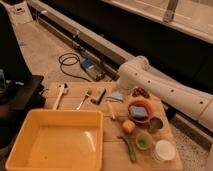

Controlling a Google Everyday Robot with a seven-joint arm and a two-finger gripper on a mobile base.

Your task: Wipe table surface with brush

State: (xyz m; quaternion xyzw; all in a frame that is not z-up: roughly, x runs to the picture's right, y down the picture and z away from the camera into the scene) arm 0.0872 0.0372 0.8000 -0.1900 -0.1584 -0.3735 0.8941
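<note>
Your claw (120, 93) hangs wide over the desk (75, 89); what's probably the brush (99, 95) lies just left, long axis near-far.

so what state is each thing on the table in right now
big yellow plastic tray: upright, empty
round orange bowl: upright, holding a blue block
short dark tool: lying flat, unheld
long white-handled tool: lying flat, unheld
white robot hand: low over back edge of light wooden table top
</note>
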